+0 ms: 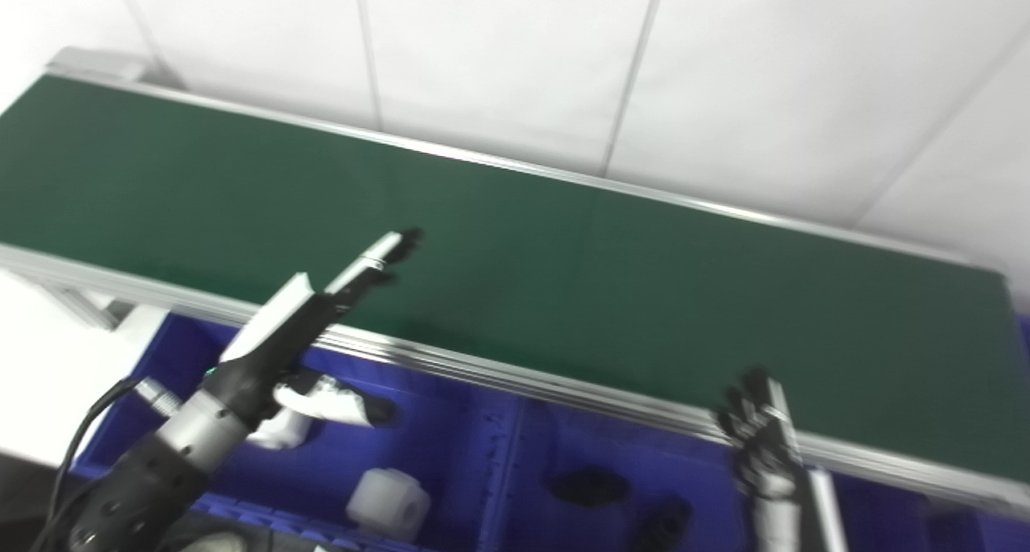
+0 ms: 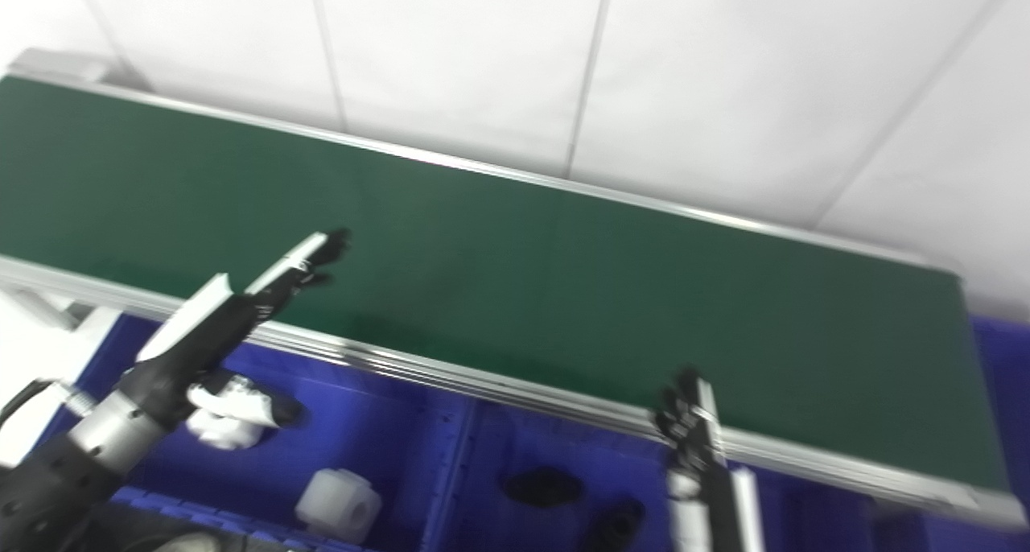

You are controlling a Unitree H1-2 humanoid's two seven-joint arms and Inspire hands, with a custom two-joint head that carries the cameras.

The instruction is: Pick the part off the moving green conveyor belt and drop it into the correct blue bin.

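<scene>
A: Left hand [image 1: 322, 298] state?
B: Fingers [image 1: 378, 256] straight, apart, holding nothing. They reach past the near rail, tips over the near edge of the green conveyor belt [image 1: 563, 278], left half.
A: Right hand [image 1: 760, 435]?
B: Low, at the near rail toward the belt's right end. Fingers upright and slightly spread, nothing in them. Blurred, so read that loosely.
A: Where's the part?
B: None on the belt in either view; the surface is bare from the left end to the right end. So no direction from the fingers and no long axis to give.
A: Bins?
B: Blue bin [image 1: 451, 455] on the left, under the near rail, holds white parts [image 1: 389, 502]. The next compartment [image 1: 692, 488] to the right holds dark parts [image 1: 587, 486].
A: Which hand takes the next one?
B: My guess is the left: it's already over the belt. Depends which end feeds, can't tell.
</scene>
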